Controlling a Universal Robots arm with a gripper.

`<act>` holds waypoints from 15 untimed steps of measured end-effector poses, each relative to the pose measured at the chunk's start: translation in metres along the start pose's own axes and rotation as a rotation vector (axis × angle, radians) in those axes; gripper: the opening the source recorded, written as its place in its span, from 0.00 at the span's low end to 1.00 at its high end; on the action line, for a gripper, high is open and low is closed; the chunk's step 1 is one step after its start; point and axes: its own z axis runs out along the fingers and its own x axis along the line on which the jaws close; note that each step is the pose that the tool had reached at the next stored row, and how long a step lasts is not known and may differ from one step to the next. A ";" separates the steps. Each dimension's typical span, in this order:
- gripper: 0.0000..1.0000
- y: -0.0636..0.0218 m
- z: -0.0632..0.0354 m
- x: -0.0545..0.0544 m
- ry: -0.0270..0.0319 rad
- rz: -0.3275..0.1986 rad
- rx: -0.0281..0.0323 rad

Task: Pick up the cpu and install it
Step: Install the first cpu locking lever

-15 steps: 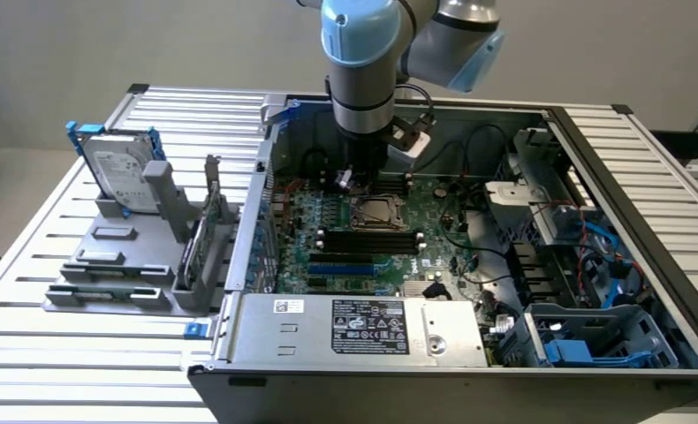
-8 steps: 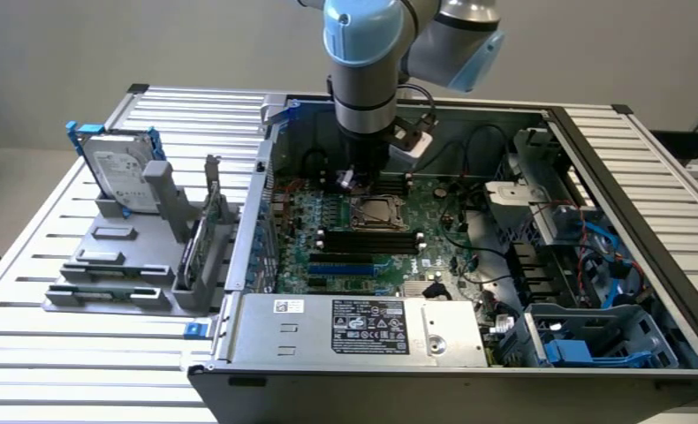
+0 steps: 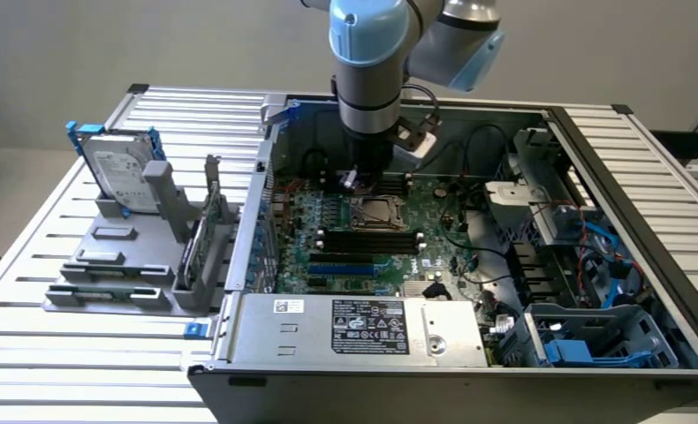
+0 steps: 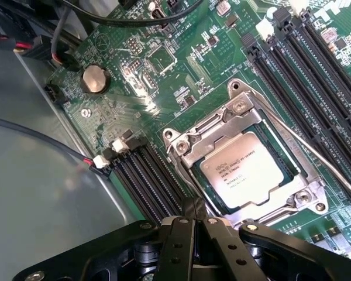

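The cpu, a small flat square chip with a dull silver top, lies seated inside the metal-framed socket of the green motherboard. My gripper hangs just beside the socket's edge, black fingers pressed together with nothing between them. In the exterior view the arm reaches down into the open computer case, and the gripper sits just behind the socket with the cpu.
Black memory slots flank the socket on both sides. Cables run along the case wall. A grey rack with a blue-framed hard drive stands at the exterior view's left. The power supply fills the case front.
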 end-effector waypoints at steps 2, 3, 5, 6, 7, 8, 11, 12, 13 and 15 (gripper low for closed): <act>0.11 0.0013 0.0002 0.001 -0.0019 0.001 0.0023; 0.11 0.0019 0.0003 0.001 -0.0031 0.001 0.0037; 0.11 0.0032 0.0004 0.002 -0.0056 0.002 0.0068; 0.11 0.0038 0.0005 0.003 -0.0068 0.003 0.0082; 0.11 0.0044 0.0006 0.003 -0.0078 0.003 0.0095; 0.11 0.0050 0.0007 0.004 -0.0088 0.003 0.0107; 0.11 0.0067 0.0009 0.005 -0.0121 0.004 0.0148; 0.11 0.0072 0.0010 0.005 -0.0130 0.005 0.0159; 0.11 0.0077 0.0010 0.006 -0.0139 0.005 0.0169; 0.11 0.0088 0.0012 0.006 -0.0155 0.006 0.0191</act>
